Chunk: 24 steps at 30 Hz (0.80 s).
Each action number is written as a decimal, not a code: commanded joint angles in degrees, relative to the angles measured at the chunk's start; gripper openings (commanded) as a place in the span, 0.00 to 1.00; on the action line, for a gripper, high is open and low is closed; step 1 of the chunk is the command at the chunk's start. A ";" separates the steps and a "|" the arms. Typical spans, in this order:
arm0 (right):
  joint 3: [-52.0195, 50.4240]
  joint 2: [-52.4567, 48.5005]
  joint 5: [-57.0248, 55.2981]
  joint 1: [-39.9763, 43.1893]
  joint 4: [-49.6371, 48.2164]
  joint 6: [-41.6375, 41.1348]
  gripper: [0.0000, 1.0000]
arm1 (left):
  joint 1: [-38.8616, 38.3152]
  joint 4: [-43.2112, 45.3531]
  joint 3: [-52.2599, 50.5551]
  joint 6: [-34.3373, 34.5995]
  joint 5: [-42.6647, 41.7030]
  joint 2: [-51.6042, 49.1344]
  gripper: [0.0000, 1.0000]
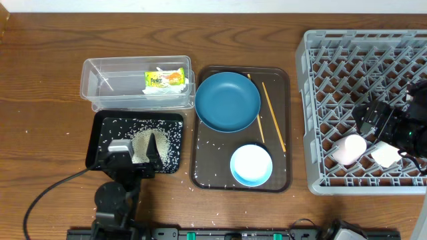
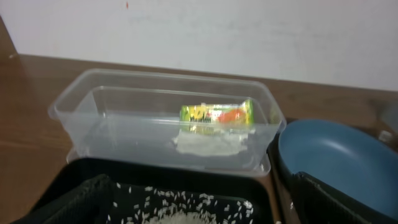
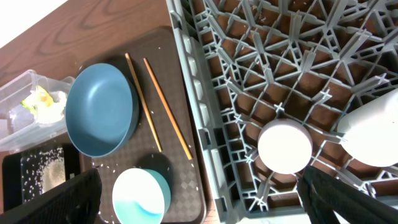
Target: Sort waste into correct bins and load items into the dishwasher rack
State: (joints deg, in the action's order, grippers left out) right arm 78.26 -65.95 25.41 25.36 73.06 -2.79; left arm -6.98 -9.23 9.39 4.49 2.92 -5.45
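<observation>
Hovering over the rice-strewn black tray (image 1: pixel 98 137), the left gripper (image 1: pixel 139 152) gapes empty; the plate (image 1: pixel 227 101) lies at its two o'clock. Left wrist: wrapper (image 2: pixel 216 114) inside the tub (image 2: pixel 68 106). Right wrist: right gripper (image 3: pixel 205 202), wide and empty, above the rack (image 3: pixel 194 106); plate looks rigid, slick, so pinch its rim.

On my table the serving tray (image 1: pixel 210 153) sits in the centre, with the plate (image 1: pixel 227 101) at its 11 o'clock, the bowl (image 1: pixel 251 165) at 6 and the chopsticks (image 1: pixel 272 113) at 2. At the tray's 9 o'clock, the tub (image 1: pixel 100 87), holding a wrapper (image 1: pixel 165 78) on a napkin (image 1: pixel 160 91), lies behind the shallow tray (image 1: pixel 99 137) of rice (image 1: pixel 141 143). At 3 o'clock, the dishwasher rack (image 1: pixel 347 80) holds two cups (image 1: pixel 349 149) at its 6.
</observation>
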 commanded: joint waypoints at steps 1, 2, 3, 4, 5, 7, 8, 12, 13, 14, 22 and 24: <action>0.37 0.04 -0.13 -0.37 0.00 -0.33 0.99 | 0.33 2.03 -3.78 0.50 -0.59 2.93 0.93; 0.37 0.04 -0.13 -0.37 0.00 -0.33 0.99 | 0.33 2.86 -5.03 0.52 -0.61 3.58 0.93; 0.37 0.04 -0.13 -0.37 0.00 -0.35 0.99 | 0.33 3.82 -6.51 0.52 -0.61 4.46 0.93; 0.37 0.04 -0.13 -0.37 0.00 -0.35 0.99 | 0.33 4.33 -7.56 0.52 -0.63 5.14 0.93; 0.37 0.04 -0.13 -0.37 0.00 -0.35 0.99 | 0.33 5.29 -8.63 0.52 -0.66 5.38 0.93; 0.37 0.04 -0.13 -0.37 0.00 -0.33 0.99 | 0.35 5.46 -9.16 0.48 -0.79 5.35 0.93; 0.37 0.04 -0.13 -0.37 0.00 -0.35 0.99 | 0.39 5.49 -9.16 0.46 -0.76 5.35 0.93; 0.37 0.04 -0.13 -0.37 0.00 -0.35 0.99 | 0.70 5.46 -9.16 0.48 -0.79 5.35 0.93; 0.37 0.04 -0.13 -0.37 0.00 -0.35 0.99 | 0.70 5.46 -9.16 0.48 -0.81 5.35 0.93; 0.37 0.04 -0.13 -0.37 0.00 -0.35 0.99 | 0.70 5.44 -9.16 0.48 -0.81 5.31 0.93; 0.37 0.04 -0.13 -0.37 0.00 -0.35 0.99 | 0.70 5.44 -9.16 0.48 -0.79 5.22 0.93; 0.37 0.04 -0.13 -0.37 0.00 -0.35 0.99 | 0.70 5.44 -9.16 0.48 -0.79 5.22 0.93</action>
State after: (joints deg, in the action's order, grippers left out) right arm 78.26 -65.95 25.43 25.36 73.06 -2.79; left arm -6.74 -2.92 2.04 4.51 2.02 -0.69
